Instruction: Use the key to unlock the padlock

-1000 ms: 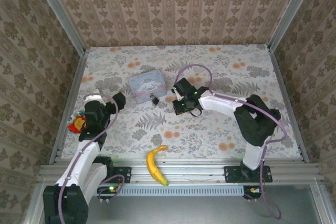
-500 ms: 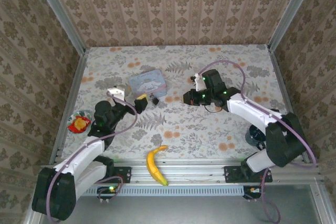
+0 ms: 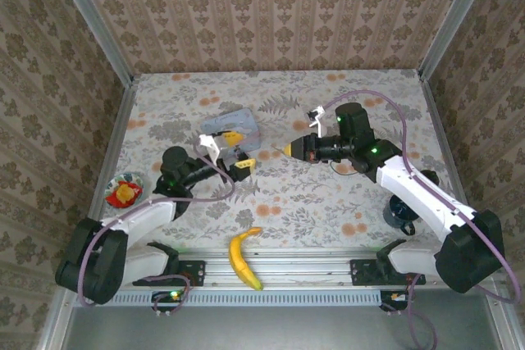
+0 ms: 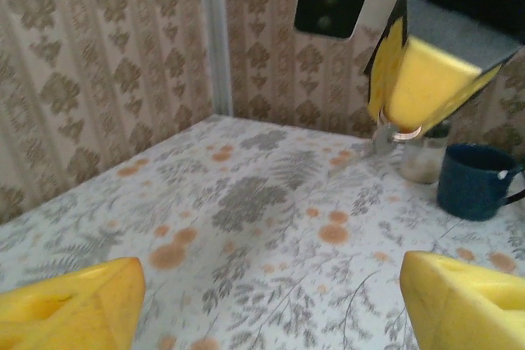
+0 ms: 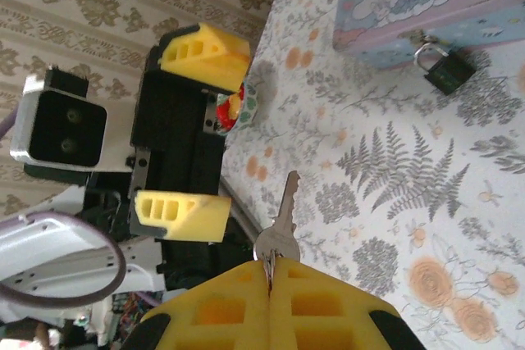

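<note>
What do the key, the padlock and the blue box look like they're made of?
The key: bare silvery metal, it glints. The padlock: dark, matte body, metal or plastic unclear, with shiny steel-looking shackle. The blue box: probably printed tin, smooth with a cartoon picture.

The left arm (image 3: pixel 135 219) and the right arm (image 3: pixel 426 198) are both white shells joined by black joints, and a lilac cable (image 5: pixel 61 215) loops loosely along each. The left gripper (image 5: pixel 193 133) and the right gripper (image 5: pixel 269 272) carry blocky yellow fingers (image 5: pixel 205 55) with rectangular hollows (mounted on black housing). A black camera (image 5: pixel 61 133) in a white case sits at the wrist.
</note>
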Controlling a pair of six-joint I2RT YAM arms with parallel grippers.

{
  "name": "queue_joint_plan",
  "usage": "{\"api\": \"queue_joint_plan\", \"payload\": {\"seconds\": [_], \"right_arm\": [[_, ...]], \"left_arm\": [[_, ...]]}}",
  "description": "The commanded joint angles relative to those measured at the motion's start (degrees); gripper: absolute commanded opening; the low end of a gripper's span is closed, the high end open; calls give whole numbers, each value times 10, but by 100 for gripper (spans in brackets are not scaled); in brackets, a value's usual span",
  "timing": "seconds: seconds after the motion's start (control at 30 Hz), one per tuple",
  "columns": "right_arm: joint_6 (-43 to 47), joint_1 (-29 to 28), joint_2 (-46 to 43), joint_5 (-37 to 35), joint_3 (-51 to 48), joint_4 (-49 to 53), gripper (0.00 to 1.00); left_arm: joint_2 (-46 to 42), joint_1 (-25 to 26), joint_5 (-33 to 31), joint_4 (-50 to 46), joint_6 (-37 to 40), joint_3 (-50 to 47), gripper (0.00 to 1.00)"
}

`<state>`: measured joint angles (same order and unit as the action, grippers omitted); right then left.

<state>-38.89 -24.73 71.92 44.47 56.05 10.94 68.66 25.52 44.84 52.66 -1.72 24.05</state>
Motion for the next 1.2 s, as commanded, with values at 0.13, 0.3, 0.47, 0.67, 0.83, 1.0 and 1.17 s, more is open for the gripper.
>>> {"api": "queue_joint_plan", "payload": {"seconds": [0.13, 0.3, 0.47, 0.67, 0.83, 1.0, 1.17], "right_arm": [[-30, 2, -14, 54, -7, 4, 0], [-36, 0, -9, 59, -7, -6, 0], [-39, -4, -6, 61, -2, -8, 0], [-36, -13, -4, 61, 4, -5, 0], [-35, -20, -3, 58, 5, -6, 0], [-35, -24, 1, 58, 9, -5, 0], [-36, -30, 5, 56, 11, -7, 0]], "left_arm": [[55, 30, 145, 12, 21, 65, 67], [68, 45, 156, -42, 70, 89, 61], [78, 50, 138, -69, 96, 102, 54], [92, 59, 148, -93, 105, 123, 53], [100, 62, 147, -95, 110, 127, 53], [109, 65, 151, -95, 110, 131, 49], [113, 66, 152, -95, 113, 134, 43]]}}
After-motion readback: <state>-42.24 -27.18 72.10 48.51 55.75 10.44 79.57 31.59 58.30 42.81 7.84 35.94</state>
